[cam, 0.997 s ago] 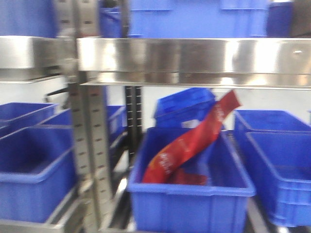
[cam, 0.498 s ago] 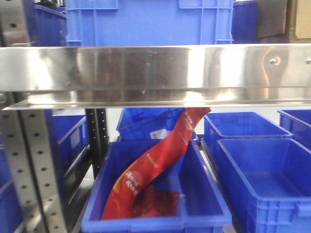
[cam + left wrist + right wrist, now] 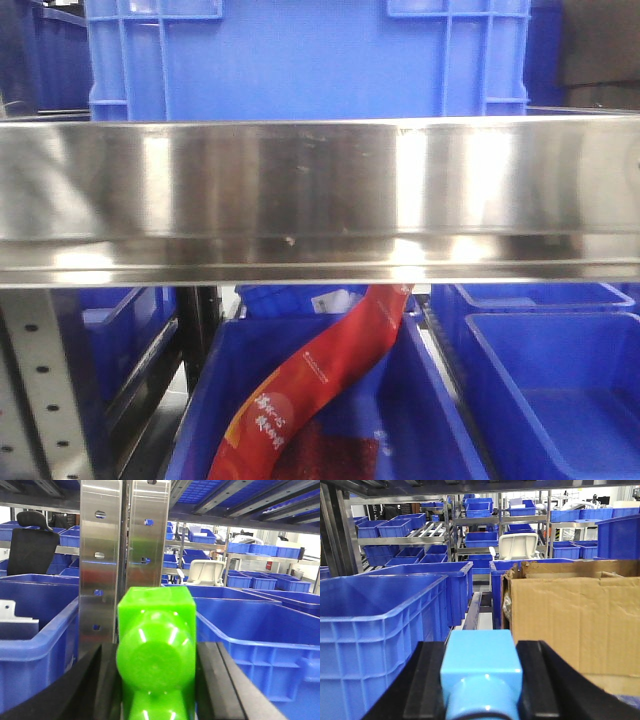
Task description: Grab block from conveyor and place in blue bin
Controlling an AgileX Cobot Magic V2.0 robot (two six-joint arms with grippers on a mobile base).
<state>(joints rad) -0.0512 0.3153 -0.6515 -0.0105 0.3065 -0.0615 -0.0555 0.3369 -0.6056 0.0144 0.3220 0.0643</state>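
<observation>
In the left wrist view my left gripper (image 3: 156, 650) is shut on the bright green block (image 3: 156, 622), its round stud facing the camera, between black fingers (image 3: 102, 680). It is held in the air in front of a steel shelf upright (image 3: 125, 555), between two blue bins (image 3: 260, 630). In the right wrist view my right gripper (image 3: 481, 647) is shut on a light blue block (image 3: 481, 657). The conveyor is out of view. Neither gripper shows in the front view.
The front view faces a steel shelf rail (image 3: 320, 200) with a blue bin (image 3: 300, 60) on top. Below it a blue bin (image 3: 430, 400) holds a red packet (image 3: 310, 390), beside another bin (image 3: 560, 380). A cardboard box (image 3: 575, 620) and blue bin (image 3: 375, 625) flank my right gripper.
The front view has swung and closed in on the shelf. The steel rail now fills the middle, and the bin with the red packet sits lower in view.
</observation>
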